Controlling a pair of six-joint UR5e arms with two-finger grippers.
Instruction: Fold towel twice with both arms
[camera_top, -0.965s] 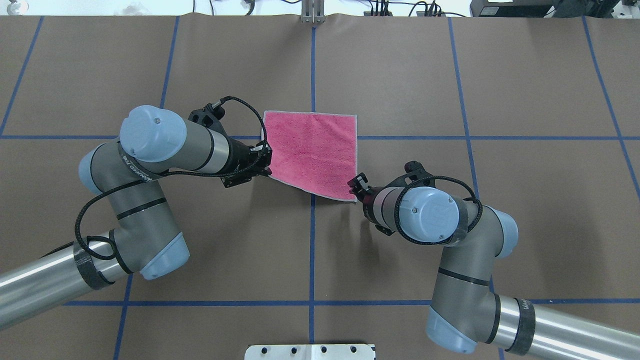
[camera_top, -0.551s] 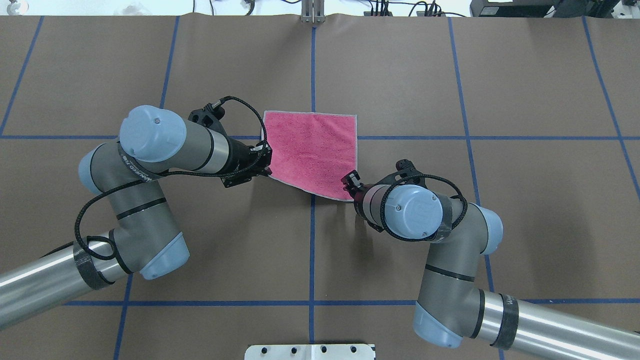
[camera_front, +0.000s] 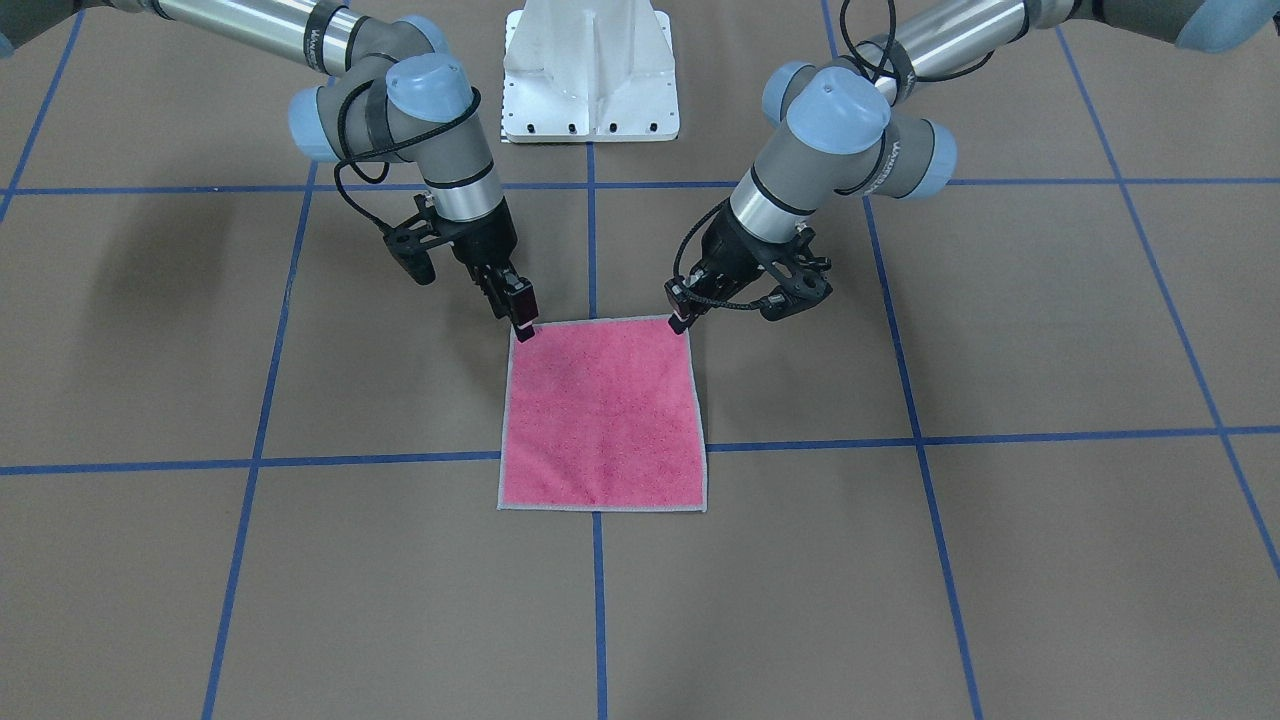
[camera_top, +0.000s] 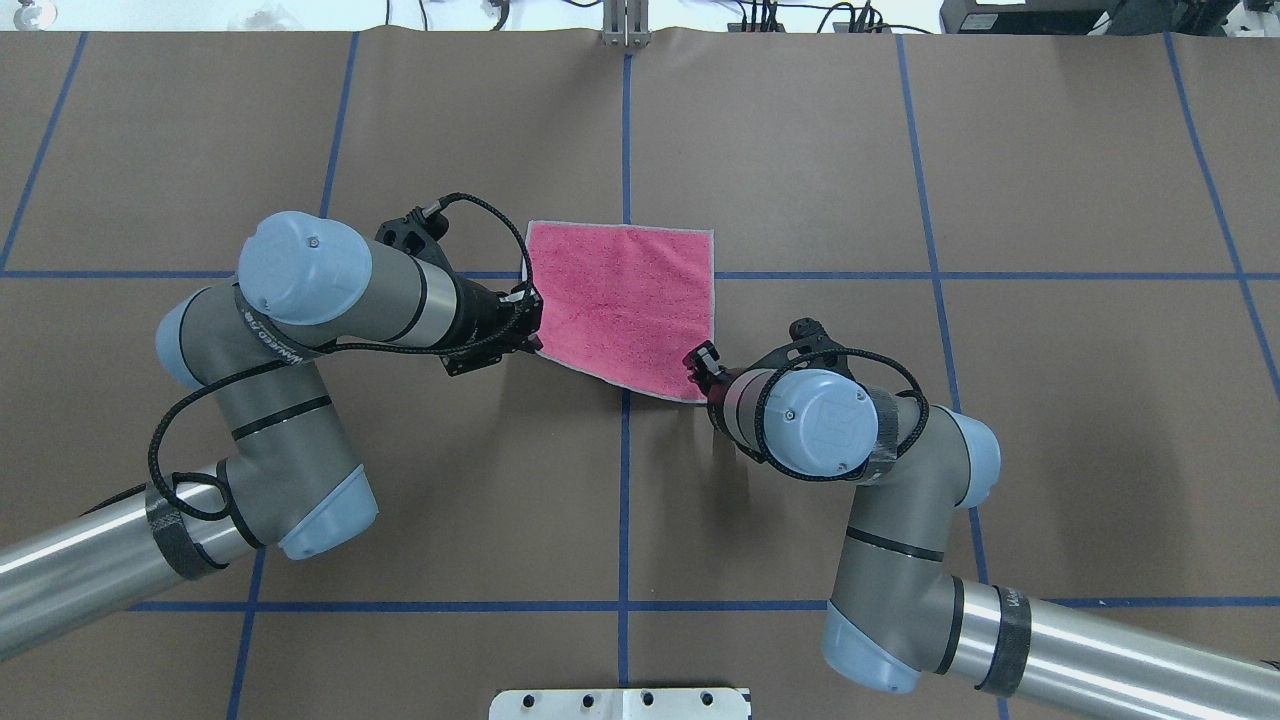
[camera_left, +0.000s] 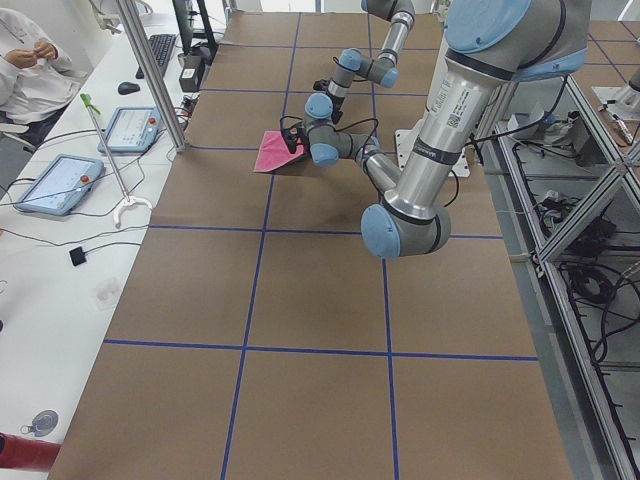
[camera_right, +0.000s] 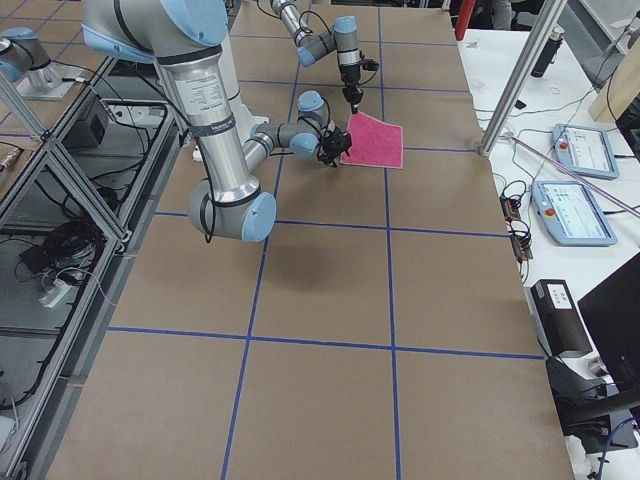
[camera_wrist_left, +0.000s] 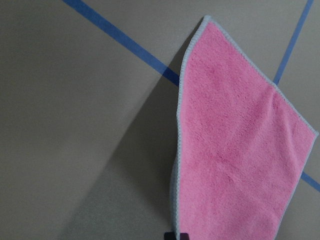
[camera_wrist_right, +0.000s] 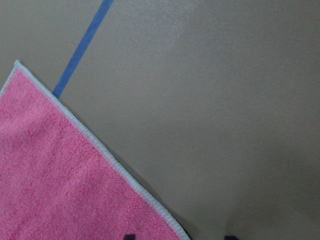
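Observation:
The towel (camera_top: 625, 305) lies pink face up near the table's middle, its far edge flat on the brown paper. My left gripper (camera_top: 533, 340) is shut on the near left corner, and my right gripper (camera_top: 700, 372) is closing on the near right corner. Seen from the front, the left gripper (camera_front: 680, 320) and the right gripper (camera_front: 524, 325) are at the two corners of the towel (camera_front: 603, 415) nearest the robot. The left wrist view shows the towel (camera_wrist_left: 235, 150) (camera_wrist_right: 55, 185) raised slightly, with a shadow under its held edge. The grey face is hidden.
Blue tape lines (camera_top: 625, 500) divide the brown table into squares. The white pedestal (camera_front: 590, 75) stands at the robot's edge. Beyond the far edge are a metal post (camera_left: 150, 70), tablets (camera_left: 55, 185) and a seated person (camera_left: 30, 60).
My right arm has swung inward and moved down a little to its towel corner. The left arm has stayed put.

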